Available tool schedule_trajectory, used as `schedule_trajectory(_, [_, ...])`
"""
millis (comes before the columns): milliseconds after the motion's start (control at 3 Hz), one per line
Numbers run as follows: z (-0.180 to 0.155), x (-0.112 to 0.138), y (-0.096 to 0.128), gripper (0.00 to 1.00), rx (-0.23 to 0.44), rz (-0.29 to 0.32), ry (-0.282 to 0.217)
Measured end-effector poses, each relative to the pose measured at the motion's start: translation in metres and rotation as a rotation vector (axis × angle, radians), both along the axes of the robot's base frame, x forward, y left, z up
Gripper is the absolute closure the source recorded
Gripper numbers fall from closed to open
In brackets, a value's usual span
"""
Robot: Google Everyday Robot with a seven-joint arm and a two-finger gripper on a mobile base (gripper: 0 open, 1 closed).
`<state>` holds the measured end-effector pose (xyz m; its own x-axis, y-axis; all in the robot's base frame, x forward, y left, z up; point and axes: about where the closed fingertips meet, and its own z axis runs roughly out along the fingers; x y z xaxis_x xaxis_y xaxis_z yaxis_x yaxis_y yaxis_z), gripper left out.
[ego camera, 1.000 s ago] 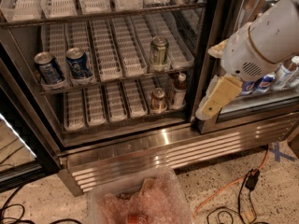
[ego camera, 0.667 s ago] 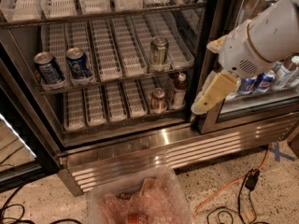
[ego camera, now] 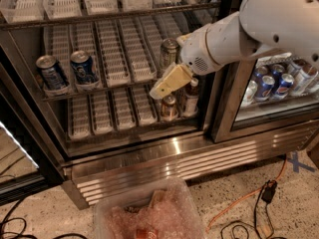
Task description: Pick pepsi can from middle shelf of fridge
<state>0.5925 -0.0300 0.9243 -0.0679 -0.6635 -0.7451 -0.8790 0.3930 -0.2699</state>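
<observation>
The fridge point(ego camera: 174, 159) stands open in the camera view. Its middle shelf point(ego camera: 119, 63) carries white slotted trays. At the shelf's left end stand two blue cans: the deep-blue pepsi can point(ego camera: 83, 66) with a round logo, and a paler blue-and-white can point(ego camera: 50, 73) to its left. A greenish-gold can point(ego camera: 168, 52) stands at the shelf's right. My gripper point(ego camera: 162, 89), with tan fingers, hangs in front of the shelf's right front edge, just below the greenish-gold can and well to the right of the pepsi can. It holds nothing.
The lower shelf holds a small can point(ego camera: 169, 107) and a bottle point(ego camera: 192, 96) right behind my gripper. A neighbouring fridge holds several blue cans point(ego camera: 271, 85) behind glass. A clear plastic bin point(ego camera: 149, 214) and cables point(ego camera: 249, 199) lie on the floor. The door point(ego camera: 12, 151) stands open at left.
My arm has swung left from in front of the dark door post into the fridge opening. The gripper has sunk slightly to the middle shelf's right end. The cans have not moved.
</observation>
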Motion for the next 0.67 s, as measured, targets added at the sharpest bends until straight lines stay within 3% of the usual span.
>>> schedule_trajectory(333, [0.000, 0.020, 0.054, 0.00, 0.104, 0.040, -0.023])
schedule_trajectory(667, [-0.003, 0.022, 0.097, 0.00, 0.160, 0.084, -0.024])
